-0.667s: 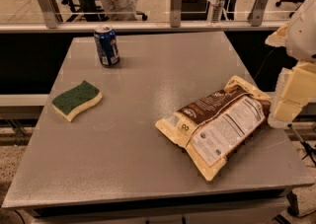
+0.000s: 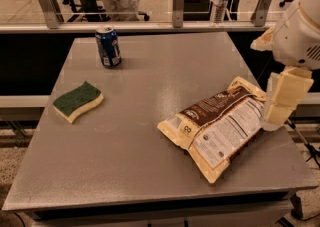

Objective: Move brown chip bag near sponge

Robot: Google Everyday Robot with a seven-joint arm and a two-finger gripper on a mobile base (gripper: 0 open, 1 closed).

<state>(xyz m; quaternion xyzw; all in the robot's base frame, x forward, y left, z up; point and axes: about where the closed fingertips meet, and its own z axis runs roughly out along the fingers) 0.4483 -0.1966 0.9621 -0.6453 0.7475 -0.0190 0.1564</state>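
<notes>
Item 1: gripper [image 2: 278, 113]. It is hanging at the table's 3 o'clock edge, at the 3 o'clock end of the bag [image 2: 220, 126]. It is standing a little further in toward the bag than a moment ago, and the arm [image 2: 300, 31] above is leaning in with it. It is wide open. It is not carrying anything, and I cannot tell whether it is touching the bag's edge or only standing just beside it.

Item 2: bag. It is lying flat, label side up, at roughly 4 o'clock on the table [image 2: 150, 171], running from 7 o'clock up to 1 o'clock. It is sitting where it sat a moment ago and is not being lifted.

Item 3: sponge [image 2: 78, 101]. It is resting green side up at the table's 9 o'clock, well apart from the bag, and is not moving.

Item 4: can [image 2: 108, 46]. It is standing upright at 11 o'clock, beyond the sponge, and has not been disturbed.

Item 5: bottle [image 2: 220, 1]. It is standing off the table, behind the rail at 1 o'clock.

Note: only the gripper is changing place. In my judgement the approach is closing, the grasp is still to come, and the whole carry toward 9 o'clock is remaining. The route across the middle is looking open, with the can lying to one side of it.
</notes>
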